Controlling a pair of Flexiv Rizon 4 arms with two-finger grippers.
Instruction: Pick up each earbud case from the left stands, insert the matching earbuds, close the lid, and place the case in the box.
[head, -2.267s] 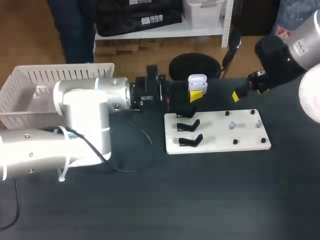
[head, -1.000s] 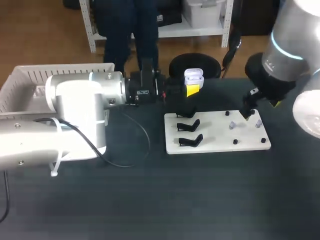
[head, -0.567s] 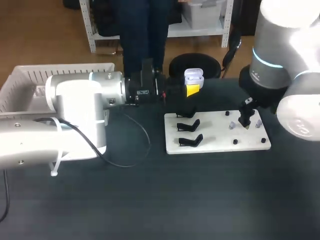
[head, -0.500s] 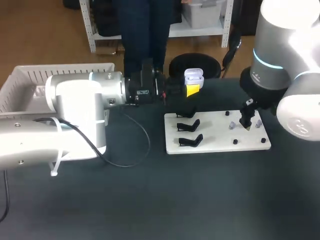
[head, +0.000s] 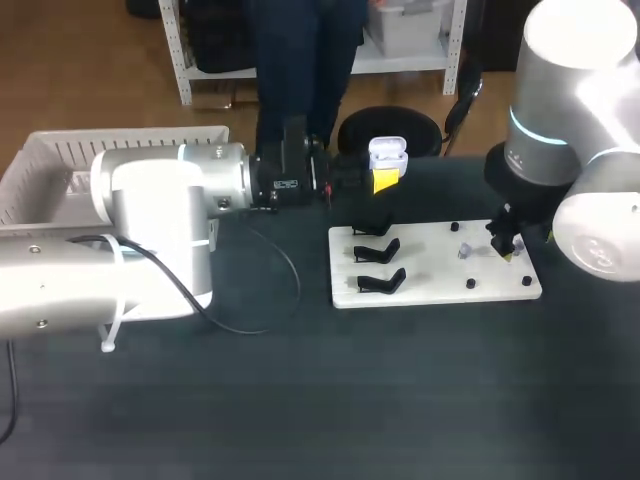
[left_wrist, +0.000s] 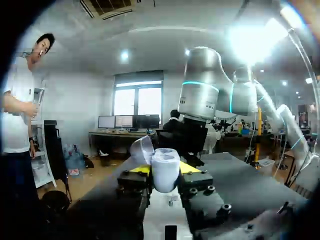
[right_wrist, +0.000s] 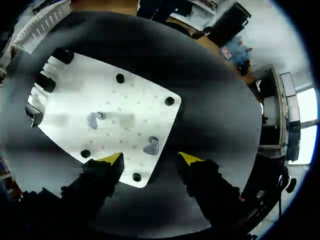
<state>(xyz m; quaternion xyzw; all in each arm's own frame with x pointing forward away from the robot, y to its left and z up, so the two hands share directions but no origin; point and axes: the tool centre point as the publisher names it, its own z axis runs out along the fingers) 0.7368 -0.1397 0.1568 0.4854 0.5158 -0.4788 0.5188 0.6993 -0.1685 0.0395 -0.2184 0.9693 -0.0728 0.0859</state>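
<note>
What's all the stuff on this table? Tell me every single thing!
Case: one, white, lid open, in the left gripper, behind the board.
Board: one, white, on the table, right of middle.
Stands: three, black, on the board's left part.
Earbuds: two, grey, on the board's right part, one just ahead of the right gripper.
Knobs: four, black, around the earbuds.
Basket: one, white, at the table's far left.
Cable: one, black, on the table left of the board.
Table: one, dark.
Left gripper: shut on the case.
Right gripper: open, above the board's right end.
</note>
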